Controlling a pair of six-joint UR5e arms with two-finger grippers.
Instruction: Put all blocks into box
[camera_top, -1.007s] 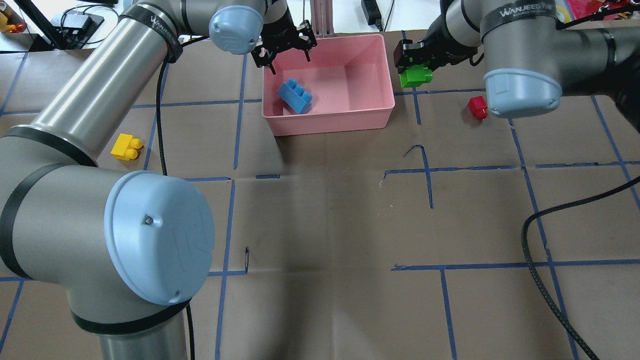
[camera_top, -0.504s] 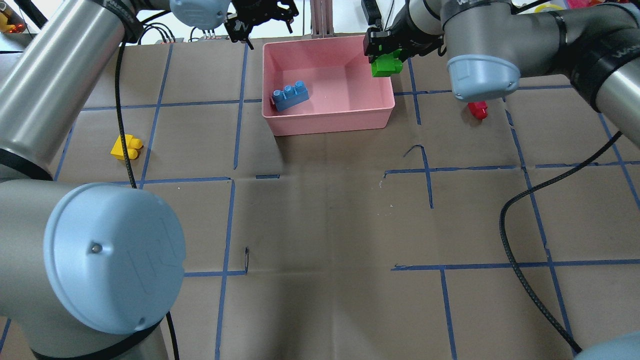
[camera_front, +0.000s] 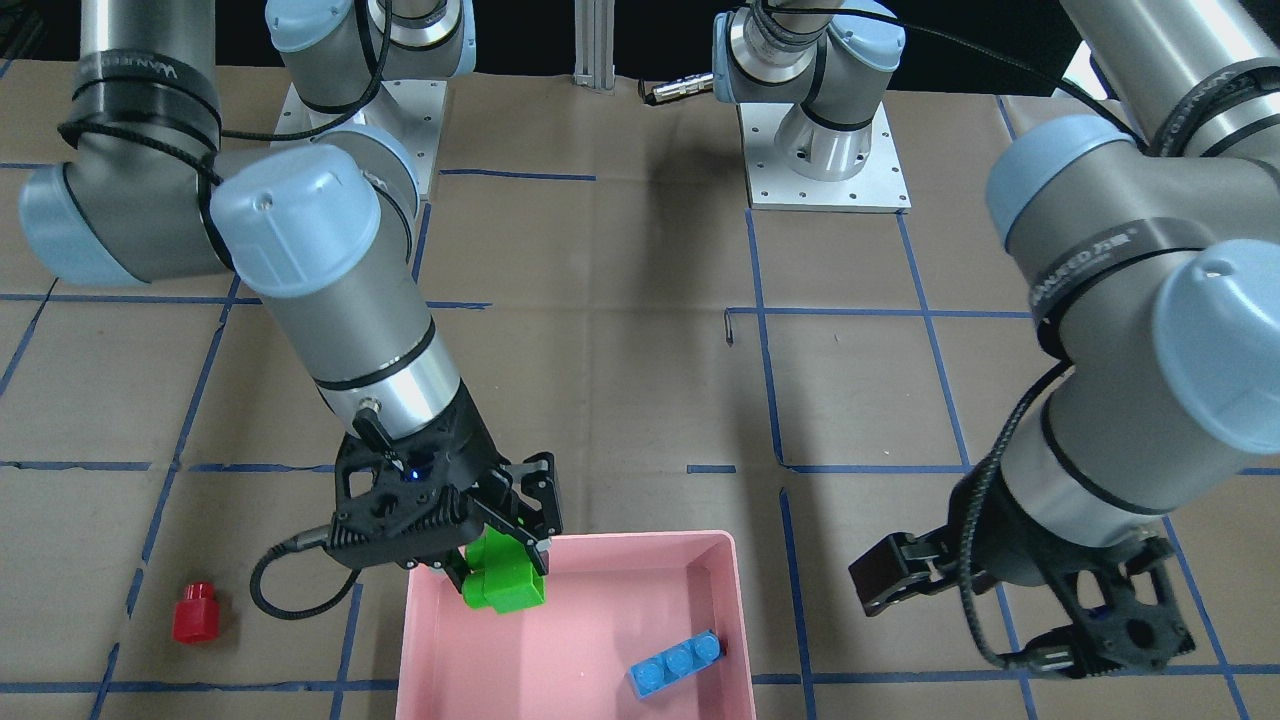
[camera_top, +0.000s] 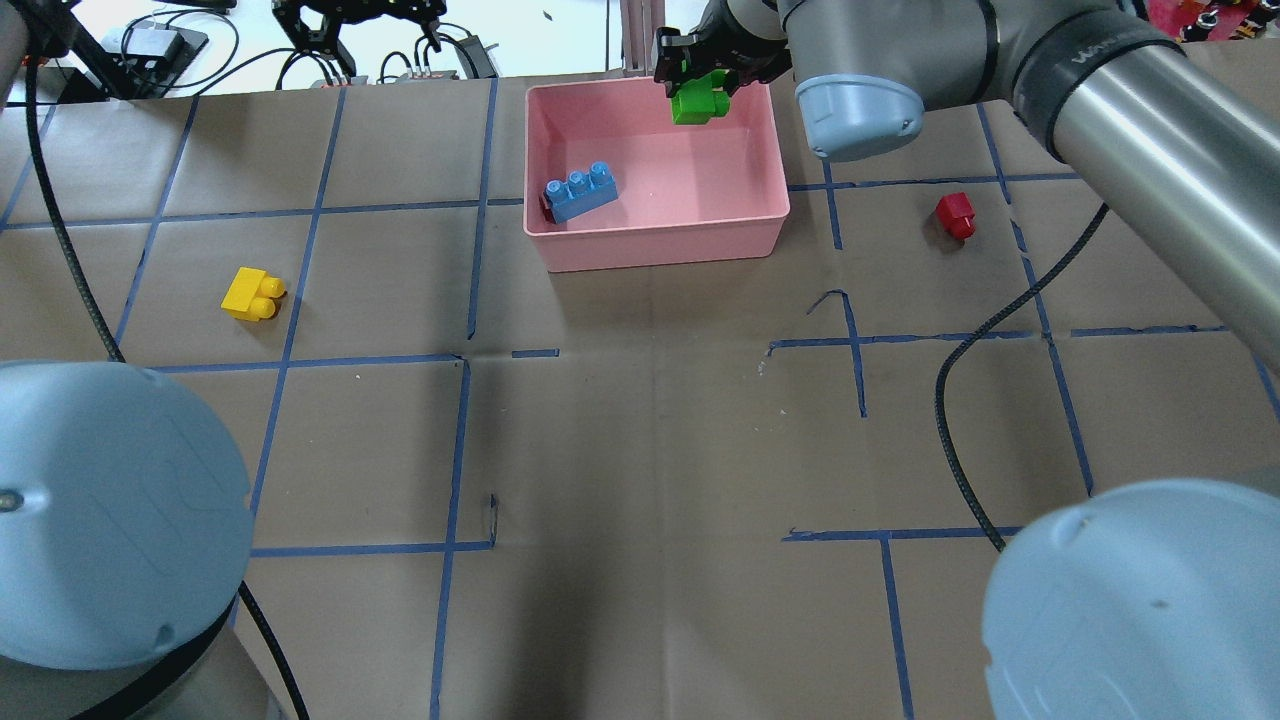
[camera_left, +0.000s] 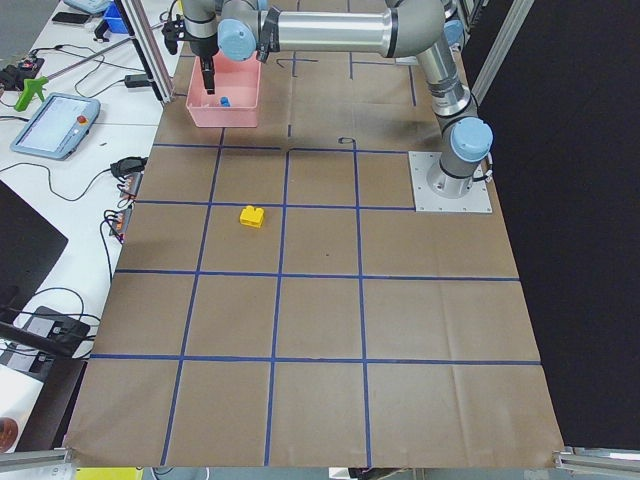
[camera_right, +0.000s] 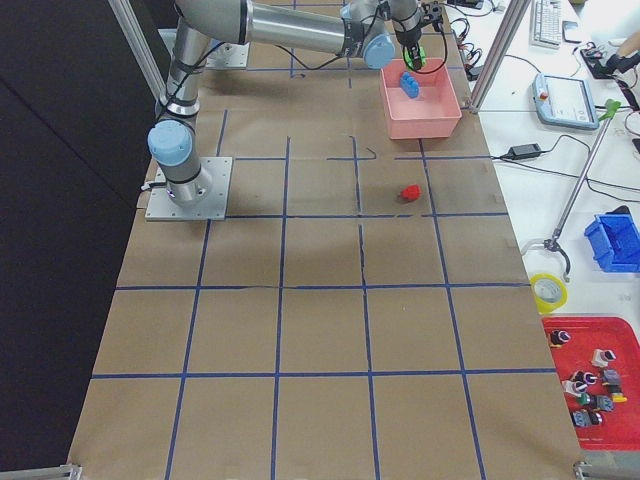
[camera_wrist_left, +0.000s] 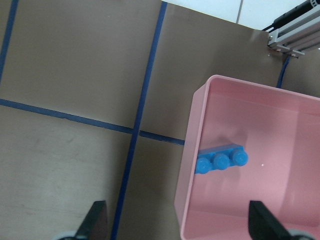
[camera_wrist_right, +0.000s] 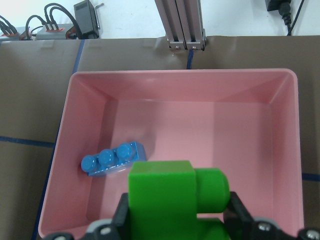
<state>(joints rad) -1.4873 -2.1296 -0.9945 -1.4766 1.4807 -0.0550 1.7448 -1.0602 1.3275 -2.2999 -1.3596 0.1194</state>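
My right gripper (camera_front: 492, 550), clamped on the green brick (camera_top: 699, 98), has swung from outside the box (camera_top: 660, 245) to over its far-right corner, while the left gripper (camera_top: 358, 24), wide and empty, backed off far-left from the blue brick (camera_top: 579, 192) lying inside, so release comes next.

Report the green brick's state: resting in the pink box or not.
Not resting in it. The right gripper holds the green brick above the box, clear of its floor; only the blue brick lies inside.
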